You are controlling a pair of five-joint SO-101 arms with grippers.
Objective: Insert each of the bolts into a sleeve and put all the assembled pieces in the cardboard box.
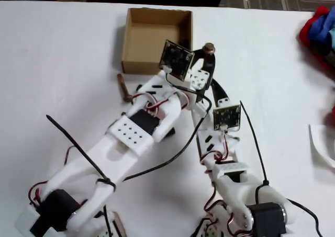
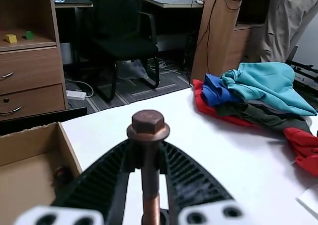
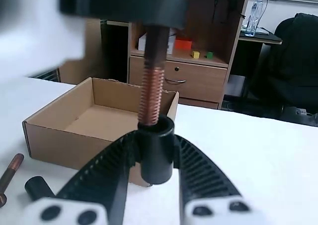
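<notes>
My left gripper (image 2: 146,153) is shut on a copper bolt (image 2: 147,130), held upright just below its hex head (image 1: 209,48). Beneath it my right gripper (image 3: 155,153) is shut on a black sleeve (image 3: 156,150). The bolt's threaded end (image 3: 150,98) reaches down into the sleeve's top opening. Both grippers meet just right of the cardboard box (image 1: 157,38), near its front right corner. A loose copper bolt (image 1: 124,88) lies on the table in front of the box, with a loose black sleeve (image 3: 39,187) beside it.
A small dark round thing (image 2: 60,174) sits at an inner corner of the box; I cannot tell what it is. A pile of coloured clothes (image 1: 319,27) lies at the table's far right, with a white curved object (image 1: 320,143) nearer the front.
</notes>
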